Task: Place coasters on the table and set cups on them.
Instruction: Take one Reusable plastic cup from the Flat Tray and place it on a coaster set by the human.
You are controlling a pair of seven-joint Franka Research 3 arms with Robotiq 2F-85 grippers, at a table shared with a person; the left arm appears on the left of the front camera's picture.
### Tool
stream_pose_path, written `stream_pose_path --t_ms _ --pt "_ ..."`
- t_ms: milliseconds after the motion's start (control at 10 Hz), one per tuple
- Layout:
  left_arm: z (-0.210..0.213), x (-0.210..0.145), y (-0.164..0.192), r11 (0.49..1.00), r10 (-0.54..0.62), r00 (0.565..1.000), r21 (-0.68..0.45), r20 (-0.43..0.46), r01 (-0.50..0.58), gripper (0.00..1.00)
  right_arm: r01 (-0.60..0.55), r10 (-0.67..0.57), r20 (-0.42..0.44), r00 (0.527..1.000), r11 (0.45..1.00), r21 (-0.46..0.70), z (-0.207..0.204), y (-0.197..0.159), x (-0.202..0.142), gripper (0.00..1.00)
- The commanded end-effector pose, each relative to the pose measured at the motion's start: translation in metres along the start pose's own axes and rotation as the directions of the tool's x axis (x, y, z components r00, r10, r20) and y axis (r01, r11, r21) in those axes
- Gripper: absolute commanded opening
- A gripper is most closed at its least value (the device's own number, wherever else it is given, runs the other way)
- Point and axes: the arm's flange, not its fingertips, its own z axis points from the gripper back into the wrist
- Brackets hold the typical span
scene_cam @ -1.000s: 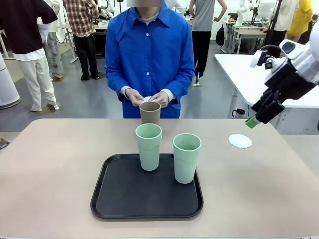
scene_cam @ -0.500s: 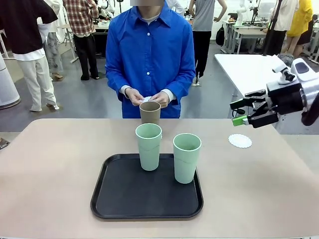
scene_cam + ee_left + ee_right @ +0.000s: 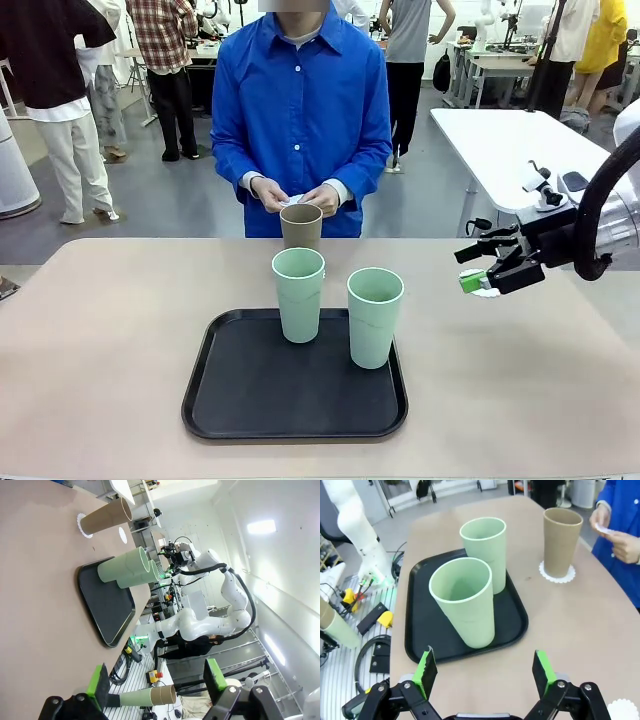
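The right claw hangs wide open and empty over the beige desk, a lacy white paper coaster just beside it — the nearer pale mint tumbler stands upright on the black tray, straight ahead of its fingers.

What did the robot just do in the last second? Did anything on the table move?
The right gripper, open and empty, swung down from high on the right and turned sideways toward the cups. It now hangs near the bare coaster. It took hold of nothing. The cups, tray and person's hands stayed put.
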Motion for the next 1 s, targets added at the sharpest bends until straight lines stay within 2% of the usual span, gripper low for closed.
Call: stream_pose_path --t_ms 0,300,400,500,600,700,900 --pt "0.003 0.001 -0.001 1.0 -0.007 1.0 -0.003 0.003 0.007 1.0 -0.006 0.005 0.057 0.998 1.0 0.008 0.004 0.001 0.005 1.0" --pt "0.003 0.001 -0.001 1.0 -0.007 1.0 -0.003 0.003 0.007 1.0 -0.006 0.005 0.057 0.998 1.0 0.008 0.004 0.001 0.005 1.0" --pt "0.003 0.001 -0.001 1.0 -0.007 1.0 -0.003 0.003 0.007 1.0 0.006 -0.007 0.021 1.0 1.0 0.014 0.006 0.003 0.004 1.0" --pt "0.003 0.001 -0.001 1.0 -0.007 1.0 -0.003 0.003 0.007 1.0 -0.205 0.196 0.062 0.979 0.954 0.217 -0.004 0.01 -0.003 1.0" --pt "0.003 0.001 -0.001 1.0 -0.007 1.0 -0.003 0.003 0.007 1.0 -0.298 0.278 0.113 0.954 0.92 0.253 -0.015 0.01 -0.013 1.0" --pt "0.003 0.001 -0.001 1.0 -0.007 1.0 -0.003 0.003 0.007 1.0 -0.329 0.306 0.127 0.944 0.906 0.264 -0.026 0.009 -0.023 1.0" --pt "0.003 0.001 -0.001 1.0 -0.007 1.0 -0.003 0.003 0.007 1.0 -0.302 0.273 0.141 0.952 0.916 0.264 -0.045 0.001 -0.036 1.0"
